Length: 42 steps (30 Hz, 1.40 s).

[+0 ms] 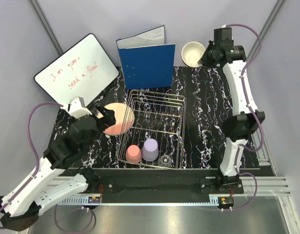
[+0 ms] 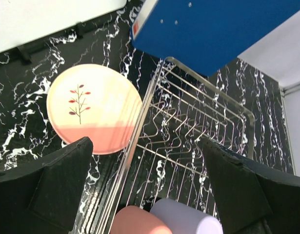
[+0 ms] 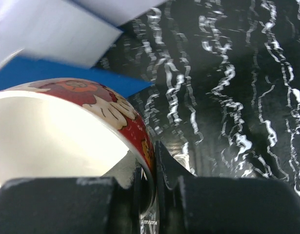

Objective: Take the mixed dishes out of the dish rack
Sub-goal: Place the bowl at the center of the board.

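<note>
Right pincer (image 1: 203, 55) is clamping the rim of the red bowl (image 1: 192, 53) at upper right, well clear of the dish rack (image 1: 182, 127); left pincer (image 1: 105, 114) is hanging wide open, empty, over the salmon plate (image 1: 120, 121) on the surface; pink cup (image 1: 133, 153) is sitting lower right of it, nearer the left arm.

So the silver wire dish rack (image 1: 157, 117) is sitting mid-bench, and its far part is holding nothing. The pink cup (image 1: 133, 154) and lavender cup (image 1: 150, 149) are standing side by side at its near end, looking mouth-down, and the small clear glass (image 1: 165, 160) is sitting just right of them. The cream and salmon plate (image 1: 118, 118) with the little twig print is lying flat on the bench, right against the rack's left side. The red bowl (image 1: 193, 53), floral outside and cream inside, is held mouth-up at the far right, with the right pincer (image 3: 149, 180) pinching its rim. It's not touching down.
</note>
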Motion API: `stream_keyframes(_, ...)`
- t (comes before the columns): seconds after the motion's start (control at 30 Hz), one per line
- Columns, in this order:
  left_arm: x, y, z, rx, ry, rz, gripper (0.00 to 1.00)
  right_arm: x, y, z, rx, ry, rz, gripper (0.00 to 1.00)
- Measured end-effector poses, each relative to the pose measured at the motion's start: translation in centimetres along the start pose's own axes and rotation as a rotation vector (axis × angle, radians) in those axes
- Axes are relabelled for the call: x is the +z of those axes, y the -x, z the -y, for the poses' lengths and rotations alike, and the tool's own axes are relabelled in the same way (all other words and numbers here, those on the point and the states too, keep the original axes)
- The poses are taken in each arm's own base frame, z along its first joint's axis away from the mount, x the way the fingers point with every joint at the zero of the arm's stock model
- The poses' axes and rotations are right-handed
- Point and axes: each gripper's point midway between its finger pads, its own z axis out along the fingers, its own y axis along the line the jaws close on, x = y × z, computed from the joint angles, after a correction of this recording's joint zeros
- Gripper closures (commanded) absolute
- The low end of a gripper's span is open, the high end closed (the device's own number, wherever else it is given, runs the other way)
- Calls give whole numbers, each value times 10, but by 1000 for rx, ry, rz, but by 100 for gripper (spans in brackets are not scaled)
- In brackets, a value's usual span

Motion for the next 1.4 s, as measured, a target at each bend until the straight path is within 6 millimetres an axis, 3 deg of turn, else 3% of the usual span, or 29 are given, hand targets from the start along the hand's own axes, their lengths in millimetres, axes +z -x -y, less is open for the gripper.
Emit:
stream_keyframes(0.13, 2, -9, 1, 3, -10, -26, 1, 69, -13, 42, 40, -106, -83, 100)
stream_keyframes(0.3, 6, -16, 3, 4, -18, -35, 1, 156, -60, 84, 67, -191, -227, 100)
stream_keyframes(0.43, 14, -26, 5, 25, -5, -57, 1, 192, -92, 95, 94, -198, -310, 100)
stream_keyframes(0.7, 30, -45, 9, 70, 26, -103, 1, 208, -106, 98, 122, -190, -333, 100)
stream_keyframes(0.93, 35, -52, 13, 74, 20, -118, 1, 212, -133, 116, 122, -245, -403, 100)
stream_keyframes(1.4, 39, -65, 17, 76, 8, -159, 1, 207, -140, 129, 92, -305, -424, 100)
